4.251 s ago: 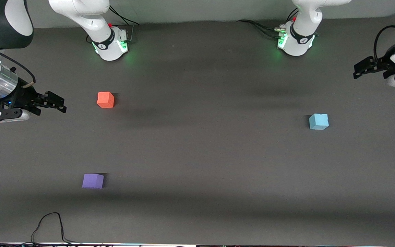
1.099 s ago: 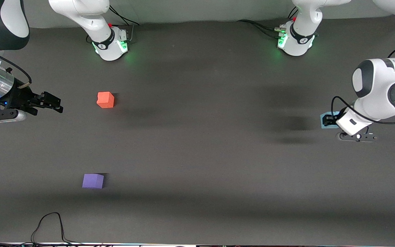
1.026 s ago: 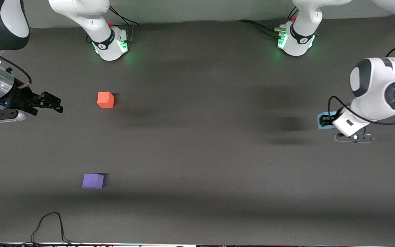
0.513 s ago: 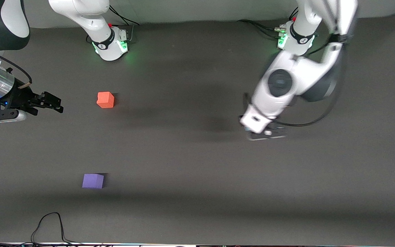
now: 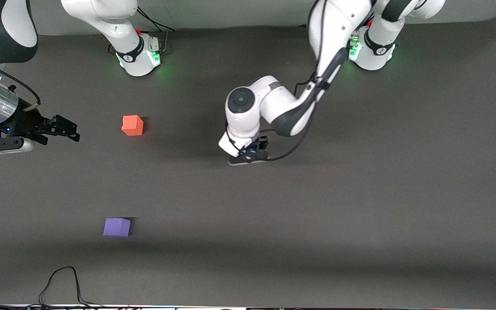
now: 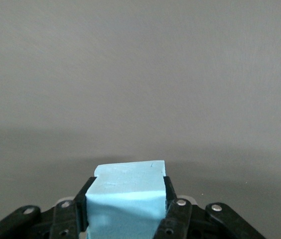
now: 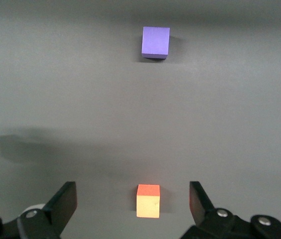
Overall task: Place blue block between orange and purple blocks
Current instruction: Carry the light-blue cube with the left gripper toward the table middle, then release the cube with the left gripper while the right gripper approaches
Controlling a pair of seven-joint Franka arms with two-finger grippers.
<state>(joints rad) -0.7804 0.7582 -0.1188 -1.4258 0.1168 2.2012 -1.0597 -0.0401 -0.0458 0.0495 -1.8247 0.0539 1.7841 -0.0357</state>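
Up over the middle of the mat (image 5: 360, 206), we see the left gripper (image 5: 253, 151) clamped on the blue block (image 6: 125, 196). From the front, the wrist hides nearly all of that block; only the left wrist view shows it plainly, pinched between the two black fingers (image 6: 176, 219), its lower part cut off by the frame's edge. We cannot tell how high it hangs over the mat. The orange block (image 5: 132, 125) sits toward the right arm's end, and the purple block (image 5: 116, 227) lies nearer the front camera than it, well apart. The right gripper (image 5: 69, 131) waits high above the mat, jaws wide and holding nothing, its arm partly cut off at the frame's edge.
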